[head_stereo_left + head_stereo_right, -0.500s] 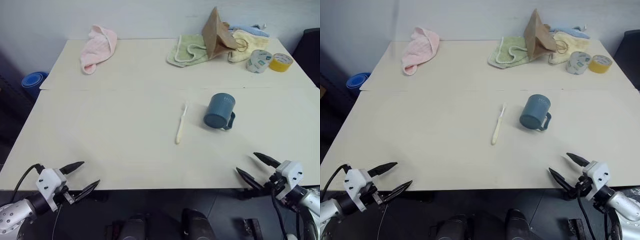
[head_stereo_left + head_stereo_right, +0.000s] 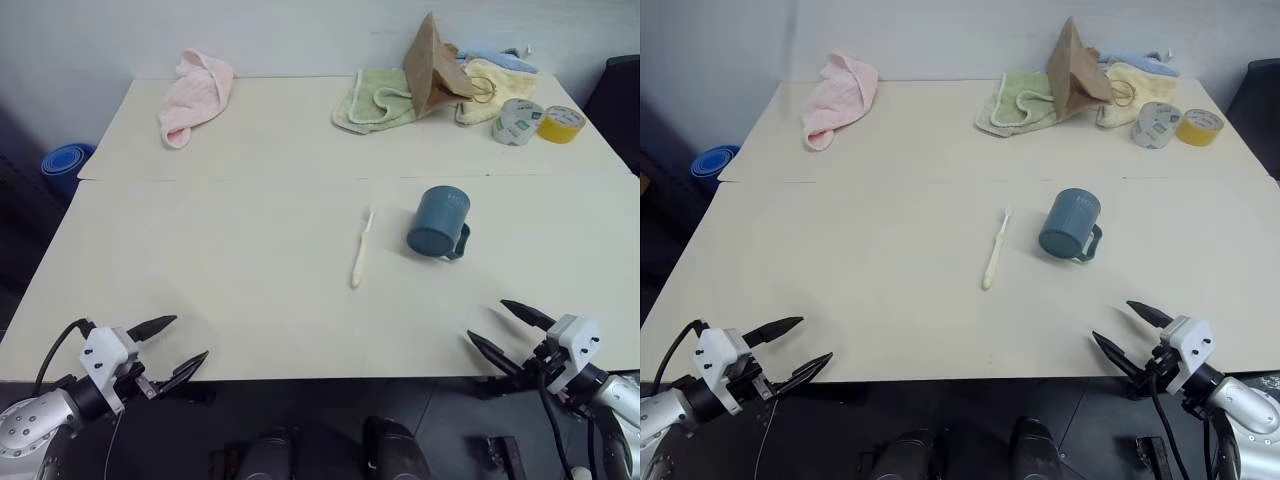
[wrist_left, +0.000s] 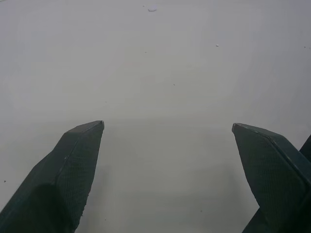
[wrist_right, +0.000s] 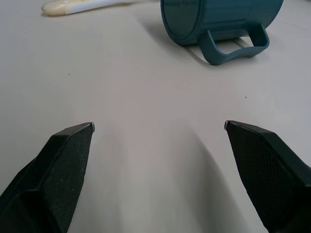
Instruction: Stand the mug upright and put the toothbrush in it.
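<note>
While both sets of fingers are hanging released and empty, the mug [image 2: 438, 223] is lying sideways — rigid, probably light; the handle looks grabbable.

A broad cream-white bench [image 2: 230, 250] with a thin seam across it carries everything. Near the middle a dark teal-blue mug [image 2: 438, 224] lies on its side, handle towards the near edge; just beside it lies a slim cream-white plastic toothbrush [image 2: 362, 248], apart from it. Along the far edge lie a crumpled pink cloth [image 2: 195, 96], a pale green cloth [image 2: 375, 100], a brown paper bag [image 2: 434, 68], a yellowish cloth [image 2: 497, 88] with what may be a light blue cloth [image 2: 495, 58] behind, a blue-grey tape roll [image 2: 517, 122] and a yellow tape roll [image 2: 561, 124].
</note>
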You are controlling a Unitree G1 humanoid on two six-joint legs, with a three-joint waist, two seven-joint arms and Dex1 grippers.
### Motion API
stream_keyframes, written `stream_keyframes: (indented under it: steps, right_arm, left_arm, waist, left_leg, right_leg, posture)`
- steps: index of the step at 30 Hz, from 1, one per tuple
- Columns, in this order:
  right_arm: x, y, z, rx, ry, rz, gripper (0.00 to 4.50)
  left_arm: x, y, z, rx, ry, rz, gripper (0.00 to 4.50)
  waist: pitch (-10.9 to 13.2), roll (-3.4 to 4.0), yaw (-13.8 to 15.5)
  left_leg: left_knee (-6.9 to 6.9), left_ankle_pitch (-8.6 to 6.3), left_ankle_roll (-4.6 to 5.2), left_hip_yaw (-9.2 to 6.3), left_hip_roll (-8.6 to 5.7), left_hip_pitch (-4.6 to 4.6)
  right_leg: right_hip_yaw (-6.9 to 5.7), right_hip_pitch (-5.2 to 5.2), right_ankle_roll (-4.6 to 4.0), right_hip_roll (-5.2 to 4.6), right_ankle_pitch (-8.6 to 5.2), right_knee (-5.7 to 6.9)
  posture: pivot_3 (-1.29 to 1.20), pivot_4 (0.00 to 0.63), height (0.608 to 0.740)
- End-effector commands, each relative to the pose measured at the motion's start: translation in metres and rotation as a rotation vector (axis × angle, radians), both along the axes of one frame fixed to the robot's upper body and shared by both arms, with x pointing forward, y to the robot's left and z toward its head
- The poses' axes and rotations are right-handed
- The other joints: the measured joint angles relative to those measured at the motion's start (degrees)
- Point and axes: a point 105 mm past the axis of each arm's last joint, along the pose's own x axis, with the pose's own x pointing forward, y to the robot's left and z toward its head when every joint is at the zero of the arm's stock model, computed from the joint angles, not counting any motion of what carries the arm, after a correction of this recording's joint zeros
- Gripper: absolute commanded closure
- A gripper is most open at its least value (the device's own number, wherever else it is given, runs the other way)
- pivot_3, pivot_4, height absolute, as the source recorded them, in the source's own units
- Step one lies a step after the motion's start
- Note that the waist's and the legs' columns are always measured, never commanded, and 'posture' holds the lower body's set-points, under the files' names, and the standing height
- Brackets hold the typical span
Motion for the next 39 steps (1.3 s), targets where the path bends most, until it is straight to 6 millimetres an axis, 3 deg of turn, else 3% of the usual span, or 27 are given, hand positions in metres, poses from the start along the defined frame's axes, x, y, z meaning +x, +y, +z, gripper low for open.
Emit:
stream_keyframes:
  steps: [1, 12, 17, 23, 29, 33, 36, 39]
  right_arm:
    - [0.001, -0.003, 0.009, 0.012, -0.045, -0.02, 0.03]
    - [0.02, -0.005, 0.026, 0.093, -0.063, -0.071, 0.03]
    - [0.062, -0.013, 0.057, 0.328, 0.153, -0.214, 0.03]
    - [0.117, -0.007, 0.079, 0.389, 0.504, -0.375, 0.03]
    - [0.148, 0.016, 0.076, 0.27, 0.665, -0.426, 0.03]
    - [0.155, 0.025, 0.065, 0.166, 0.738, -0.423, 0.03]
    - [0.158, 0.042, 0.063, 0.194, 0.795, -0.366, 0.61]
    - [0.162, 0.046, 0.058, 0.133, 0.798, -0.346, 1.61]
  left_arm:
    - [0.0, 0.0, 0.005, 0.015, -0.019, -0.012, 0.0]
    - [0.006, -0.016, 0.016, -0.069, -0.029, -0.076, 0.0]
    - [0.014, -0.044, 0.045, -0.184, -0.049, -0.202, 0.0]
    - [0.021, -0.067, 0.054, -0.216, -0.05, -0.293, 0.0]
    - [0.02, -0.085, 0.054, -0.232, -0.051, -0.356, 0.0]
    - [0.022, -0.096, 0.061, -0.242, -0.085, -0.381, 0.0]
    - [0.023, -0.102, 0.067, -0.251, -0.109, -0.395, 0.0]
    - [0.025, -0.105, 0.068, -0.252, -0.116, -0.397, 0.0]
  waist:
    - [0.0, 0.0, 0.0]
    - [0.0, 0.0, 0.0]
    - [0.0, 0.03, -0.1]
    - [0.0, 0.09, -0.2]
    - [0.0, 0.08, 0.0]
    - [-0.1, -0.02, -0.2]
    - [-0.2, -0.23, -0.2]
    - [-0.2, -0.25, -0.4]
  left_leg:
    - [0.0, 0.0, 0.0, 0.0, 0.0, 0.0]
    - [0.04, 0.01, 0.0, 0.01, 0.0, 0.01]
    - [0.15, 0.03, 0.03, 0.0, 0.14, -0.02]
    - [0.18, 0.18, -0.11, 0.21, 0.15, -0.24]
    - [0.2, 0.2, -0.14, 0.46, 0.1, -0.98]
    - [0.27, 0.2, -0.1, 0.6, 0.03, -1.24]
    - [0.35, 0.2, -0.09, 0.64, 0.04, -1.25]
    - [0.6, 0.2, -0.09, 0.72, 0.1, -1.25]
  right_leg:
    - [0.0, 0.0, 0.0, 0.0, 0.0, 0.0]
    - [0.01, 0.0, 0.0, 0.0, 0.0, 0.08]
    - [0.07, -0.02, -0.01, -0.06, 0.04, 0.16]
    - [0.08, -0.46, -0.21, 0.08, 0.16, 0.35]
    - [-0.17, -1.11, -0.16, 0.12, 0.21, 0.53]
    - [-0.2, -1.44, 0.01, 0.09, 0.31, 0.6]
    - [-0.22, -1.4, 0.06, 0.09, 0.34, 0.54]
    - [-0.22, -1.35, 0.04, 0.11, 0.36, 0.6]
  posture:
    - [0.0, 0.15, 0.74]
    - [0.0, 0.15, 0.74]
    - [0.0, 0.15, 0.74]
    - [0.0, 0.15, 0.74]
    - [0.0, 0.15, 0.74]
    - [0.0, 0.15, 0.74]
    - [0.0, 0.15, 0.74]
    - [0.0, 0.15, 0.74]
